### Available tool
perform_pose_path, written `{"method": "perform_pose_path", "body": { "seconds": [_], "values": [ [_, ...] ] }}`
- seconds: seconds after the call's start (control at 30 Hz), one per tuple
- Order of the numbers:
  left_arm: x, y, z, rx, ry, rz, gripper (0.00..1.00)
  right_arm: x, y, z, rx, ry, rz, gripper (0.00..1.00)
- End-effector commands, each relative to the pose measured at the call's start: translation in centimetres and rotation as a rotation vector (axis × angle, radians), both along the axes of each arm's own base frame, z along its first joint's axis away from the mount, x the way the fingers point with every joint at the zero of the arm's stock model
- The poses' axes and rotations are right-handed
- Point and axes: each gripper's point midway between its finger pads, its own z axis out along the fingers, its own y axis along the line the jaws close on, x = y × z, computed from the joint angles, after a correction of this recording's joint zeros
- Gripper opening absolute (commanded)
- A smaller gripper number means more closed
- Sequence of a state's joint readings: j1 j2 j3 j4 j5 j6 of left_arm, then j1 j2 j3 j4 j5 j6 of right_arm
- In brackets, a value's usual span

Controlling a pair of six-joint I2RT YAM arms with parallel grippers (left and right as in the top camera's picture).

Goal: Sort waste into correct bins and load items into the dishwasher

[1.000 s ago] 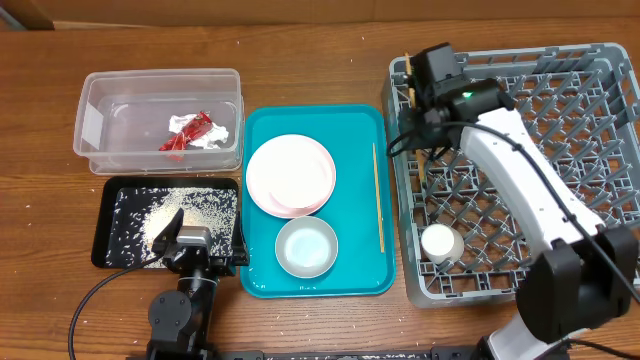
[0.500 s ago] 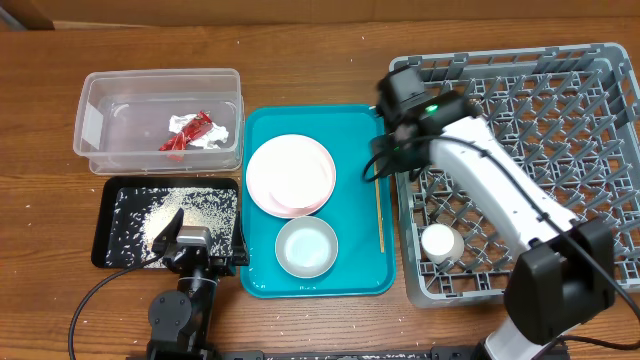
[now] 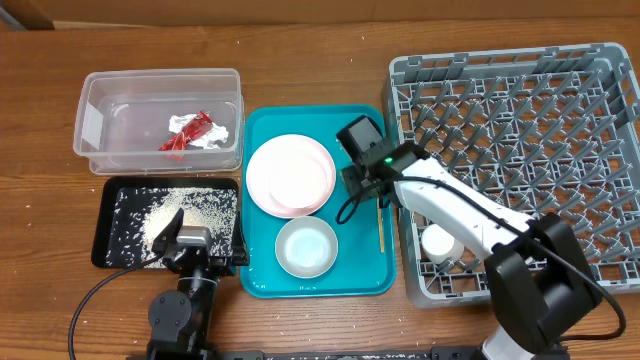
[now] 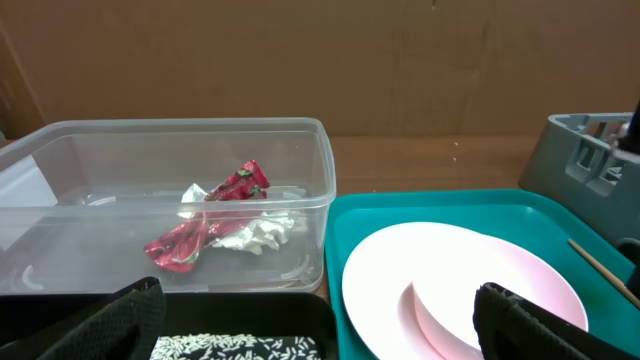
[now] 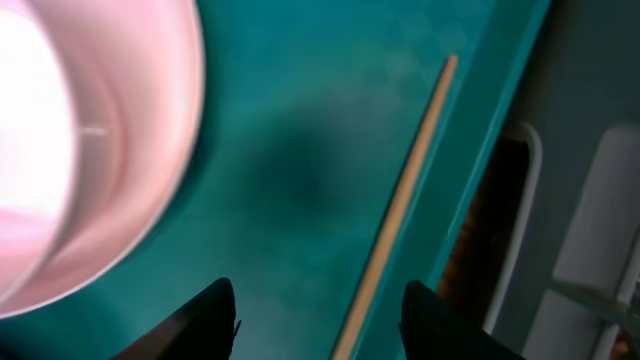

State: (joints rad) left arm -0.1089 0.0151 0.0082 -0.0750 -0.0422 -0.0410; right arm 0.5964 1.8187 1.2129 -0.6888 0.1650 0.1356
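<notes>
Now, having swung back from the dish rack [image 3: 520, 130], the right gripper [image 5: 322, 325] is hovering open and empty over the last chopstick [image 5: 400, 200] lying on the teal tray [image 3: 320, 291], likely readying its pickup.

The right arm [image 3: 450, 205] hides the upper part of the chopstick [image 3: 381, 232], and the blurred plate [image 5: 60, 150] is cut off.
</notes>
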Motion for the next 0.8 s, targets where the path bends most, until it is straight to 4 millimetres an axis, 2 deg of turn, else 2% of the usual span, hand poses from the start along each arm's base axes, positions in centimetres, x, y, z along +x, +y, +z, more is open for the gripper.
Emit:
{"method": "perform_pose_path", "body": {
  "seconds": [0.0,0.3,0.4,0.57,0.7,0.77],
  "values": [
    [0.0,0.5,0.1,0.019,-0.008,0.021,1.0,0.1,-1.0,-1.5,-0.032,0.008,-0.034,0.56],
    [0.0,0.5,0.1,0.019,-0.008,0.021,1.0,-1.2,-1.6,-5.9,-0.096,0.118,-0.025,0.56],
    [0.0,0.5,0.1,0.019,-0.008,0.021,1.0,-1.6,-1.7,-6.3,-0.111,0.137,-0.002,0.45],
    [0.0,0.5,0.1,0.019,-0.008,0.021,1.0,-2.0,-1.3,-6.0,-0.1,0.165,0.009,0.16],
    [0.0,0.5,0.1,0.019,-0.008,0.021,1.0,-1.9,-0.6,-5.0,-0.073,0.182,0.017,0.04],
    [0.0,0.5,0.1,0.019,-0.008,0.021,1.0,-1.6,-0.1,-4.1,-0.051,0.176,0.016,0.04]
  ]
}}
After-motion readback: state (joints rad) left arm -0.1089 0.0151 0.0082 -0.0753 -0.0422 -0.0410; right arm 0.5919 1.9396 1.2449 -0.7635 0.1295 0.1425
